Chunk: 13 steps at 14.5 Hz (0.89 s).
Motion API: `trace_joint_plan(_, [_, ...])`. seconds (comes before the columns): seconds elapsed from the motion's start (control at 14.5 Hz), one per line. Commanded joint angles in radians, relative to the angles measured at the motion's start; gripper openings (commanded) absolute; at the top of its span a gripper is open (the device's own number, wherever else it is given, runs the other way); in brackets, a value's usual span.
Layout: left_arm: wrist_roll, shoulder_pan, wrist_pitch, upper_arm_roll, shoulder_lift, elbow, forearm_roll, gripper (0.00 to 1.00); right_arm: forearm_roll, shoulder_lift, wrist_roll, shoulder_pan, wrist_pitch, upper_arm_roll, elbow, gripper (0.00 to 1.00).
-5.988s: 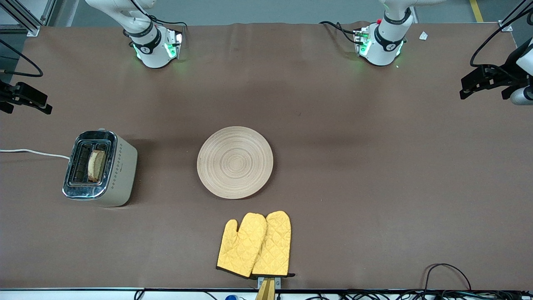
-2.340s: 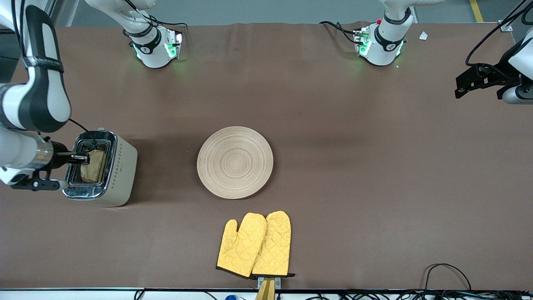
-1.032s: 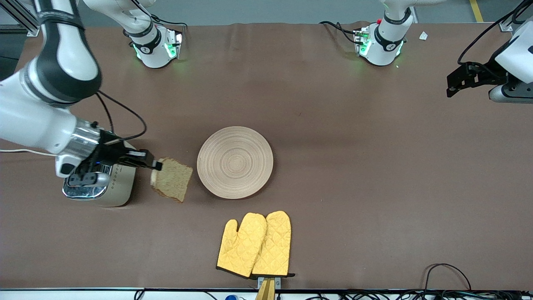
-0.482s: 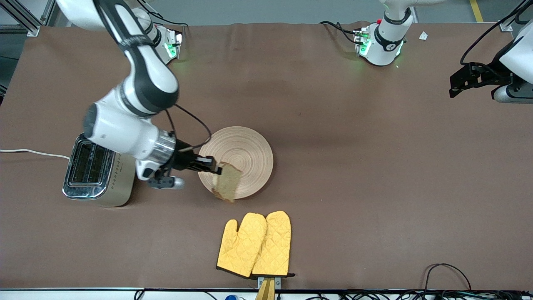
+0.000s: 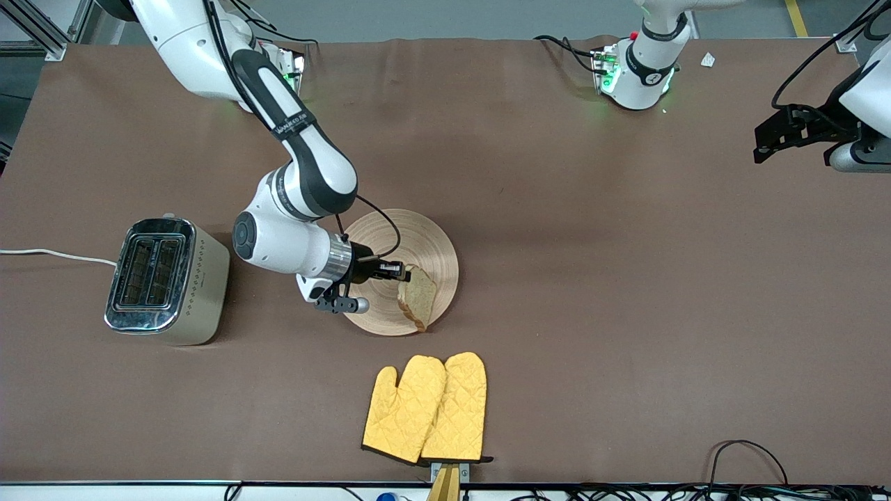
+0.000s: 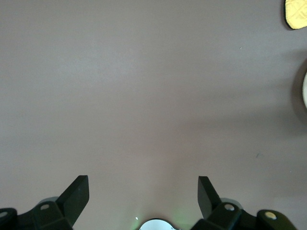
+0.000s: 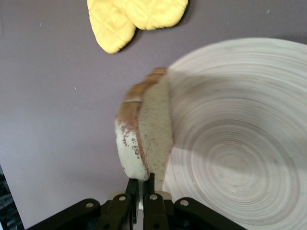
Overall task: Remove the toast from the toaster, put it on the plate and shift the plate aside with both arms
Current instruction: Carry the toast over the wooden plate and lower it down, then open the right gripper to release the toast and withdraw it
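Nearest the front camera, a pair of yellow oven mitts (image 5: pixel 425 408) lies flat on the brown worktop (image 5: pixel 626 313), side by side, touching each other. Mitts also show in the right wrist view (image 7: pixel 134 17).

Farther from the camera than the mitts, mid-worktop, sits the plate (image 5: pixel 431 240), round, pale, ringed grooves. The right gripper (image 5: pixel 402 272) is over the plate, fingers pinched tight on one edge of the toast (image 5: pixel 418 296). Toast hangs on edge, tilted, over the part of the plate closest to the mitts. Right wrist view: toast (image 7: pixel 146 136) clamped at its crust by the right gripper (image 7: pixel 141 196), slice standing at the plate's rim (image 7: pixel 230 129); cannot tell if the toast touches the plate.

Toward the right arm's end of the worktop, well apart from the plate, stands a chrome-topped toaster (image 5: pixel 167 280), both slots empty, white cord trailing off the edge.

Left gripper (image 5: pixel 790 132) waits up in the air over the left arm's end of the worktop. Left wrist view: left gripper (image 6: pixel 144 191) has its fingers spread wide, holding nothing, bare worktop below.
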Motion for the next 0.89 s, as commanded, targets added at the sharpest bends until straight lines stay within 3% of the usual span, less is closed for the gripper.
trace_joint_plan(0.0, [0.005, -0.002, -0.020, 0.000, -0.005, 0.013, 0.017, 1.00, 0.112, -0.029, -0.235, -0.088, -0.047, 0.021, -0.102, 0.00])
trace_joint_plan(0.28, [0.006, -0.001, -0.020, 0.001, -0.005, 0.013, 0.016, 1.00, 0.129, -0.044, -0.300, -0.098, -0.217, -0.061, -0.104, 0.00])
trace_joint_plan(0.69, [0.005, -0.002, -0.026, -0.003, -0.008, 0.013, 0.013, 1.00, 0.129, -0.026, -0.458, -0.104, -0.251, -0.147, -0.115, 0.00])
trace_joint_plan(0.76, [0.005, -0.001, -0.026, -0.003, -0.005, 0.013, 0.011, 1.00, 0.128, -0.011, -0.472, -0.102, -0.252, -0.164, -0.115, 0.05])
trace_joint_plan(0.83, [0.005, -0.001, -0.028, 0.000, -0.005, 0.013, 0.010, 1.00, 0.128, -0.004, -0.465, -0.101, -0.251, -0.179, -0.112, 0.30])
